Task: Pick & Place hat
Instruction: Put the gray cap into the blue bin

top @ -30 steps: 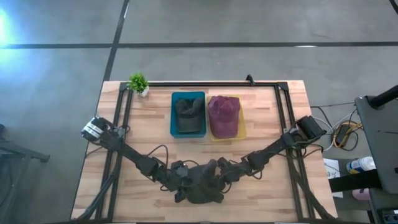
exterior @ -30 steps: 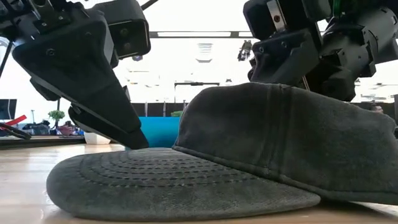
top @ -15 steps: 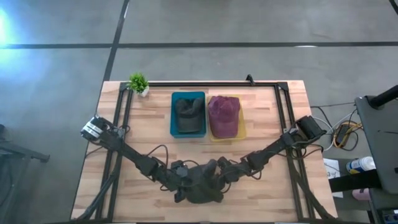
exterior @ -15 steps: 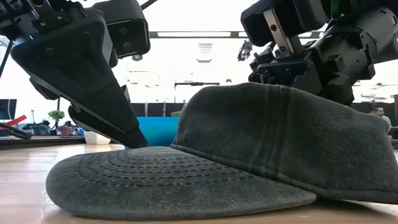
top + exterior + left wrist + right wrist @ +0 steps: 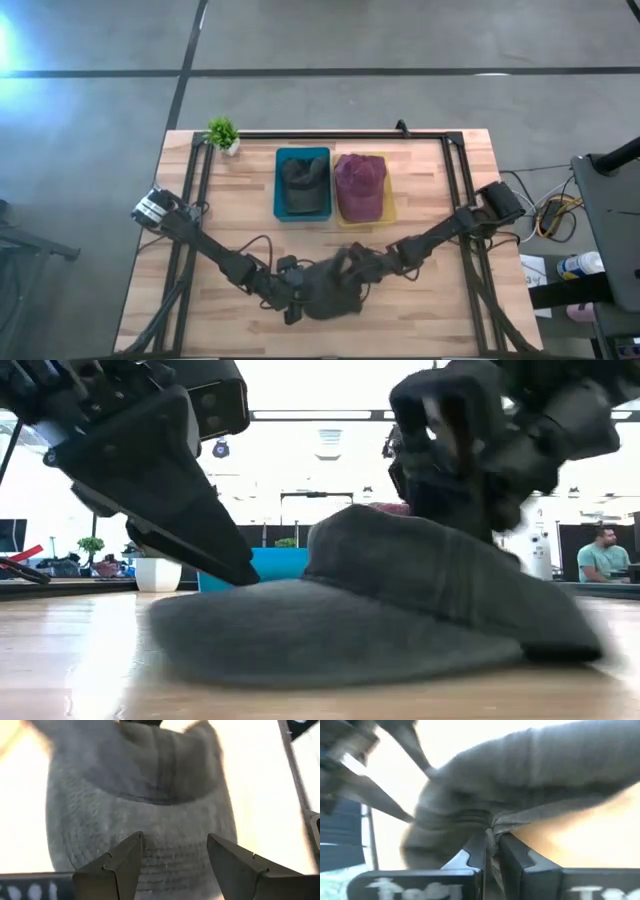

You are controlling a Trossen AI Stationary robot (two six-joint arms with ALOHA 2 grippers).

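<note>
Right gripper (image 5: 492, 851) is clamped on the back edge of the grey hat (image 5: 400, 610), which sits at the table's (image 5: 240, 230) near edge, just in front of the blue bin (image 5: 302, 183). Left gripper (image 5: 172, 855) hovers spread over the brim. Lift slowly; your pinch covers little fabric. Seat the left fingers on the brim before carrying.
</note>
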